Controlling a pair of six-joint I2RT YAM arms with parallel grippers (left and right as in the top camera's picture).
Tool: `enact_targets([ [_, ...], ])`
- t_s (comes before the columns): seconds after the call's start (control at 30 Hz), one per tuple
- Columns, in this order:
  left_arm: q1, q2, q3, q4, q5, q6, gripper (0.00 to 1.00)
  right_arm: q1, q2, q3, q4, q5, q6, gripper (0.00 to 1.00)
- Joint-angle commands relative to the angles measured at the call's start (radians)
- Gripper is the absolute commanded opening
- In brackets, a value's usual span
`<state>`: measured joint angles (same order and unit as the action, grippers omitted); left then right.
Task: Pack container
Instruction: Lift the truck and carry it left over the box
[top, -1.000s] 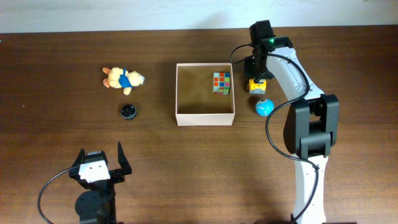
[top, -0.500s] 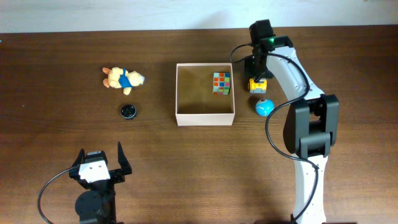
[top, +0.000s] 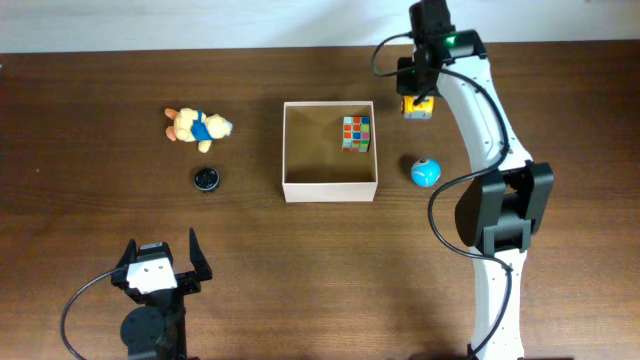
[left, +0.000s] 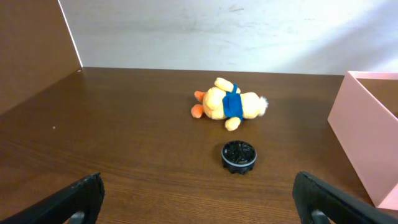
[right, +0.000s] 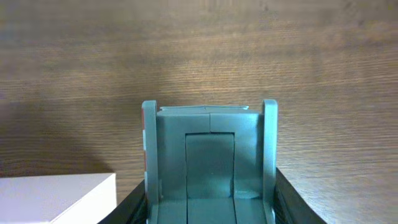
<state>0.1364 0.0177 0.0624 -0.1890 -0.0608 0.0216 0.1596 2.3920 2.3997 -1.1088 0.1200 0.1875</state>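
Container at centre, right gripper closed on a small toy
Overhead: the container (top: 330, 190) looked light and thin-walled, best taken by one wall. The right gripper (top: 417, 103) held a yellow toy (top: 419, 111) past its far right corner, and the left gripper (top: 161, 245) stood wide open. Left wrist: the container was cut off. Right wrist: the held toy was unclear.

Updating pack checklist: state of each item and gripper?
container: open-topped, holds puzzle cube
puzzle cube: in container's far right corner
yellow toy: clamped in right gripper, outside container
blue ball: loose, right of container
plush toy: lying loose, left of container
black disc: loose, left of container
left gripper: open, empty
right gripper: shut on yellow toy
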Motion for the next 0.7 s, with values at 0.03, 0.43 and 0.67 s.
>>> enact_targets([
  [0.03,-0.003,0.001,-0.007,0.006,-0.011,-0.006,0.99,0.011,-0.013,0.148,-0.051,0.023,-0.004,0.31],
  [0.43,-0.003,0.001,-0.007,0.006,-0.011,-0.006,0.99,0.162,-0.015,0.382,-0.241,0.023,0.013,0.31],
  [0.67,-0.003,0.001,-0.007,0.006,-0.011,-0.006,0.99,0.263,-0.016,0.387,-0.307,0.019,0.058,0.3],
])
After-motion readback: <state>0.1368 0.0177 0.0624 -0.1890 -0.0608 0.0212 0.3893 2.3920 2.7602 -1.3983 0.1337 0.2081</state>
